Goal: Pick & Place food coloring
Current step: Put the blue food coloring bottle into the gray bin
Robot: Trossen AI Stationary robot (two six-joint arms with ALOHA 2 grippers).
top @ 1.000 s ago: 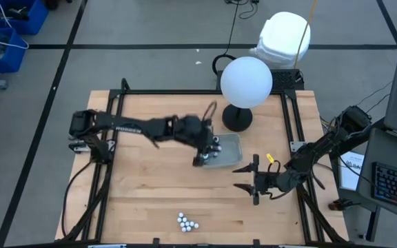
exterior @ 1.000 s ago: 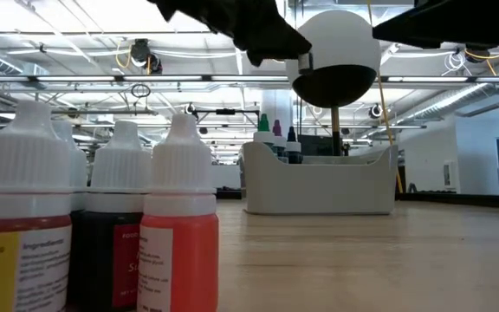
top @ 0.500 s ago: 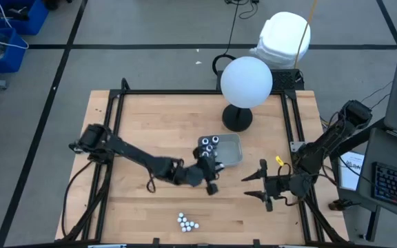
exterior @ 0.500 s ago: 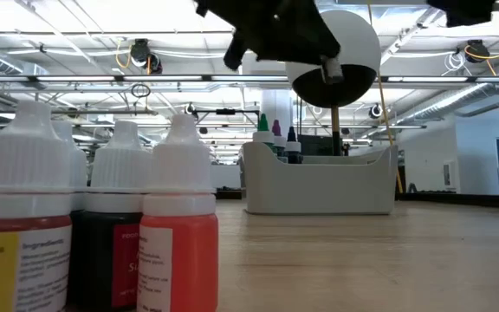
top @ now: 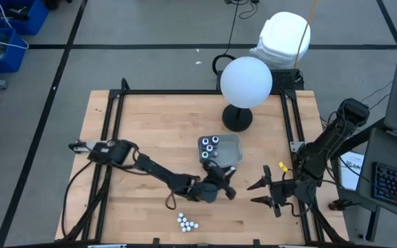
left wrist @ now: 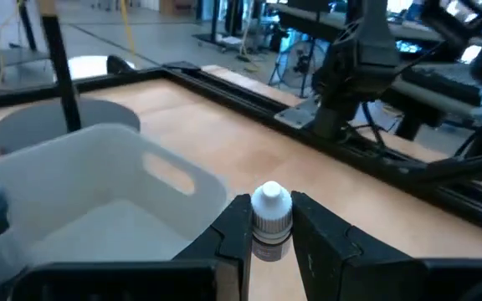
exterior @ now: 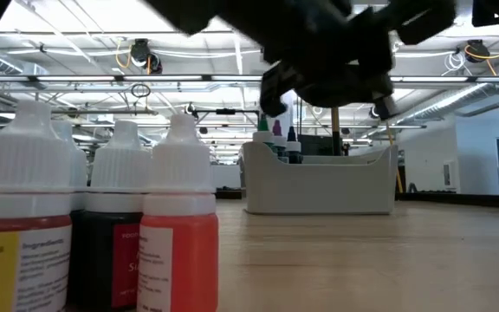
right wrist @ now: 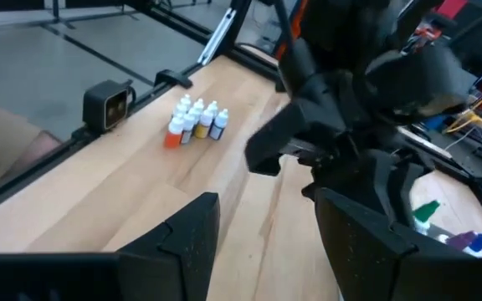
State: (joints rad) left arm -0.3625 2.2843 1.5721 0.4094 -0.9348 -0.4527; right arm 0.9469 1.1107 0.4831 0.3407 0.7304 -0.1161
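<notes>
My left gripper (top: 227,191) reaches across the table to just right of the near side of the clear grey tray (top: 234,138). It is shut on one small food coloring bottle (left wrist: 270,219) with a white cap. Four more bottles (top: 209,145) stand in the tray's left end. A cluster of several white-capped bottles (top: 187,222) stands on the wood near the front edge, and it also shows in the right wrist view (right wrist: 195,121). My right gripper (top: 262,193) hangs open at the table's right, holding nothing. My left gripper pinches the little bottle between its two fingers (left wrist: 234,227), which lie on opposite sides of its body just under the white cap (left wrist: 271,201). The fingers run nearly level and point toward the table's right. The bottle stands about upright, cap up, above the wood.
A lamp with a white globe (top: 247,81) on a dark round base (top: 238,118) stands behind the tray. Black frame rails (top: 116,124) border the table. Bare wood lies left of the tray and between the tray and the front cluster.
My left gripper has swung from the tray's left end toward the near edge and the right. It has sunk lower and rolled at the wrist. My right gripper has drawn back toward the table's right and near edge.
</notes>
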